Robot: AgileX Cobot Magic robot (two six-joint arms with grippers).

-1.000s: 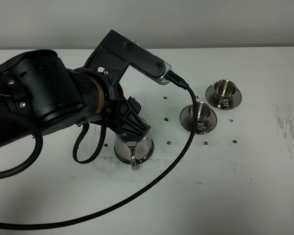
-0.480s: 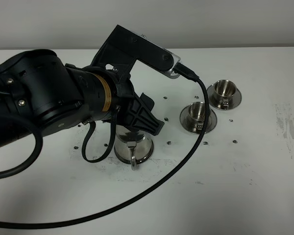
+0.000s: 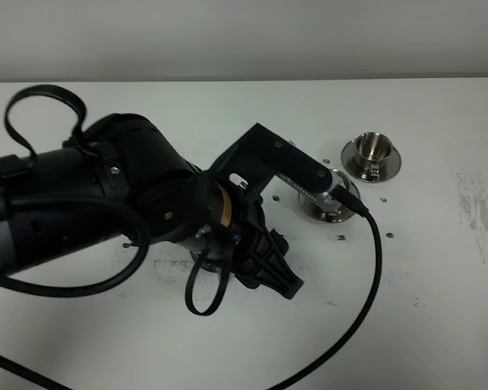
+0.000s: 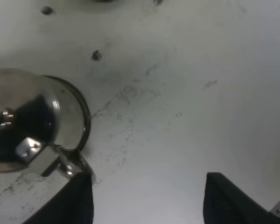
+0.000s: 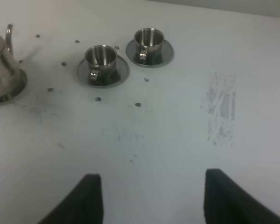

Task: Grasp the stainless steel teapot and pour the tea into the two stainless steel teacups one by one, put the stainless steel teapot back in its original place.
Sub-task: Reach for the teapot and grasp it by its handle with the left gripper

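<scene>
**Inspector:** State of the left gripper (image 4: 148, 186)?

**Assessor:** The jaws stand wide, with nothing between them. It hangs over the white tabletop (image 5: 177, 140), just beside the shiny squat stainless steel teapot (image 4: 28, 116). One black finger (image 4: 77, 200) sits right at the pot's loop handle (image 4: 60, 163). I cannot tell whether they touch.

**Inspector:** Position of the teapot?

**Assessor:** It is upright on the flat round steel disc (image 5: 17, 86), whose rim shows around the teapot's base. The thin curved spout (image 5: 9, 35) rises at its side. From the high camera the left arm (image 3: 106, 203) covers nearly all of the teapot.

**Inspector:** The cups?

**Assessor:** Both are upright on the spout side of the teapot and well apart from it. The nearer small steel teacup (image 5: 101, 58) stands on its round steel saucer (image 5: 119, 74). The farther teacup (image 5: 149, 39) is beyond it on a second saucer (image 5: 165, 53). The saucers are close together but not touching. In the high view the left arm's camera bracket (image 3: 285, 162) overlaps the nearer teacup.

**Inspector:** The right gripper (image 5: 153, 179)?

**Assessor:** Its jaws are spread wide and empty over bare tabletop, well apart from the teapot.

**Inspector:** Surface condition?

**Assessor:** There are grey scuff marks (image 5: 221, 109) farther from the teapot than the cups are. Small dark specks are scattered between the teapot and the cups.
</scene>
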